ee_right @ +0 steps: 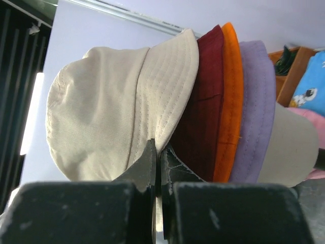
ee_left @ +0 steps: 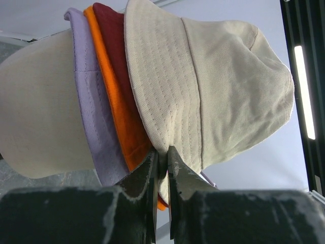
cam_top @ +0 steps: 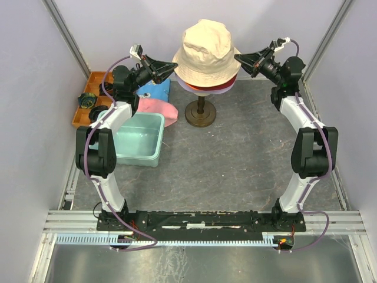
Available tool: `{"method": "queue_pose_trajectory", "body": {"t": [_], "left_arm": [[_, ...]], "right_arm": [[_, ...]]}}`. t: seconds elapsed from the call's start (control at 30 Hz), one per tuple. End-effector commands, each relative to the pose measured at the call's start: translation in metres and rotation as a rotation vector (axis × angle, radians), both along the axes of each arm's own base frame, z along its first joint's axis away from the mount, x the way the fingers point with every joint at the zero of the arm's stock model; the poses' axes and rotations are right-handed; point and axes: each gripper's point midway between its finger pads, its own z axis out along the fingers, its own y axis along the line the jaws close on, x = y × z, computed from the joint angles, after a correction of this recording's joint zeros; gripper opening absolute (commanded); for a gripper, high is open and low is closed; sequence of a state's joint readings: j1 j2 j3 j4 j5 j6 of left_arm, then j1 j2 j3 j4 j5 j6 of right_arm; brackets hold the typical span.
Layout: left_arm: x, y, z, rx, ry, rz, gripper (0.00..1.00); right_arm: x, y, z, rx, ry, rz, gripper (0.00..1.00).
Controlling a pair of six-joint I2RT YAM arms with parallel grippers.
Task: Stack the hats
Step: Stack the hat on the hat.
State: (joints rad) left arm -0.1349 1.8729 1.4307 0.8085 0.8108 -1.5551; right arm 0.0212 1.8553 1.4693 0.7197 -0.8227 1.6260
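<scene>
At the brim of the cream-beige hat (ee_left: 213, 86), our left hand (ee_left: 162, 156) was clenched, its jaws pinching the lower edge of the fabric. On the opposite side our right hand (ee_right: 158, 152) was pinched shut on the same brim. That hat sat topmost on the mannequin head (ee_left: 35, 112), over the dark red hat (ee_left: 114, 46), the orange hat (ee_left: 116, 107) and the lavender hat (ee_left: 94, 112), nested in that order downward. The pink hat (cam_top: 158, 109) lay apart on the counter (cam_top: 235, 171), just beside the teal bin (cam_top: 141, 138) and near the blue patterned cloth (cam_top: 162, 88), not yet stacked, so we judged four of five done. We saw three risks. Tugging the brim unevenly could drag the cream-beige hat askew or pull the lower hats round with it. A hard downward pull might rock the head on its stand (cam_top: 200, 112). Letting go with fabric snagged on a fingertip could lift the hat off as an arm drew away.
</scene>
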Motion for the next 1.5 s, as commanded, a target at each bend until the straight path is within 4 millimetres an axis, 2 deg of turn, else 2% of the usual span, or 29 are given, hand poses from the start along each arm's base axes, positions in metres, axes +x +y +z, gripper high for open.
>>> {"method": "queue_pose_trajectory", "body": {"t": [0.0,0.13,0.3,0.53,0.67,0.87,1.03,1.17,1.3,1.37,1.47], "left_arm": [[0.011,0.014,-0.003,-0.019,0.010,0.041,0.03],[0.021,0.019,-0.015,-0.011,0.027,0.042,0.03],[0.029,0.020,-0.031,-0.019,0.053,0.028,0.03],[0.036,0.023,-0.044,-0.011,0.072,0.028,0.03],[0.038,0.025,-0.060,-0.001,0.099,0.030,0.03],[0.036,0.026,-0.088,0.013,0.143,0.032,0.03],[0.035,0.029,-0.113,0.026,0.189,0.038,0.03],[0.034,0.030,-0.124,0.018,0.207,0.041,0.03],[0.035,0.030,-0.120,0.013,0.197,0.042,0.03],[0.035,0.031,-0.113,0.005,0.177,0.043,0.03],[0.032,0.031,-0.094,0.000,0.129,0.045,0.03]], "right_arm": [[0.010,-0.002,-0.055,-0.193,0.103,-0.012,0.00],[0.019,0.008,-0.070,-0.232,0.134,0.004,0.00],[0.024,0.009,-0.090,-0.221,0.156,0.016,0.00],[0.014,0.011,-0.144,-0.254,0.237,0.028,0.00],[0.009,0.013,-0.169,-0.278,0.271,0.037,0.00],[0.002,0.018,-0.197,-0.315,0.313,0.051,0.00],[-0.001,0.022,-0.212,-0.350,0.332,0.065,0.00],[-0.004,0.023,-0.214,-0.360,0.329,0.067,0.00],[-0.001,0.023,-0.194,-0.361,0.293,0.062,0.00],[0.000,0.024,-0.184,-0.360,0.276,0.064,0.04],[-0.002,0.024,-0.170,-0.365,0.248,0.069,0.17]]}}
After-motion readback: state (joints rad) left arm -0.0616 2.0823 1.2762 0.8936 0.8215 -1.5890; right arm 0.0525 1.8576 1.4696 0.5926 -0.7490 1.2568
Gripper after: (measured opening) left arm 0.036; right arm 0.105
